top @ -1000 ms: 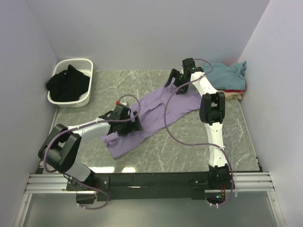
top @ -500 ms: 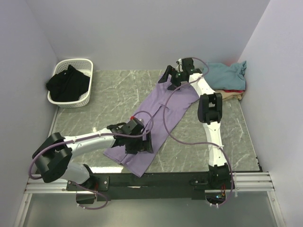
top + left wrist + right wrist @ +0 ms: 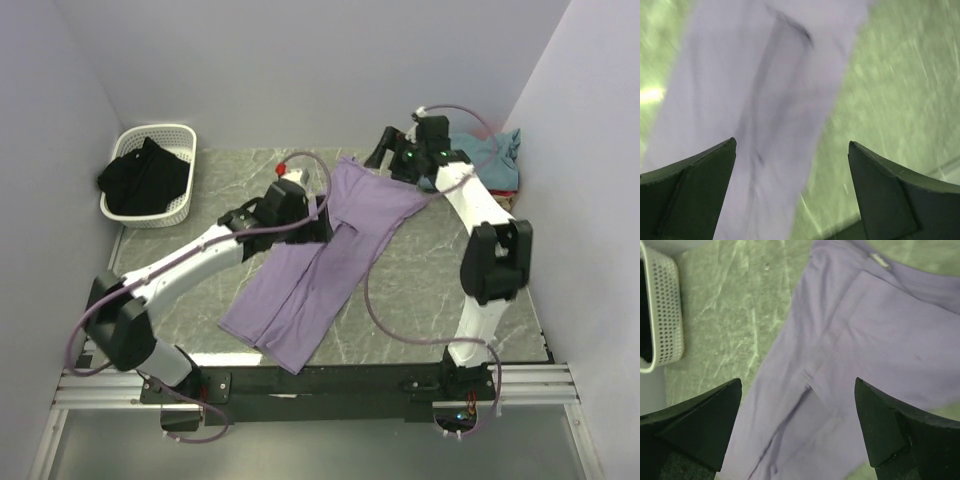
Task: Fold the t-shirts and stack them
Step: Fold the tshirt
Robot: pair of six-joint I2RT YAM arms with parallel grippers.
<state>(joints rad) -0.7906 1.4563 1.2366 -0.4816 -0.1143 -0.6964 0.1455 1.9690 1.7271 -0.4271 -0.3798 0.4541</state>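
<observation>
lavender trousers (image 3: 320,270) spread slantwise on the desk (image 3: 230,190), both end effectors open above them

from overhead, the trousers run as a long strip from the upper middle of the frame down to the lower left, their bottom end near the desk's front edge and a lengthwise crease down their middle. the left end effector (image 3: 791,142) hangs over the trousers' upper left edge, fingers wide apart with nothing between them; its own view is blurred and shows only purple cloth and green marbled desk below. the right end effector (image 3: 798,381) sits over the trousers' top end, fingers also spread and empty, with cloth folds beneath. a teal t-shirt (image 3: 488,150) lies bunched in the upper right corner, partly behind the right arm. a white basket (image 3: 185,133) in the upper left holds black cloth (image 3: 145,180).
</observation>
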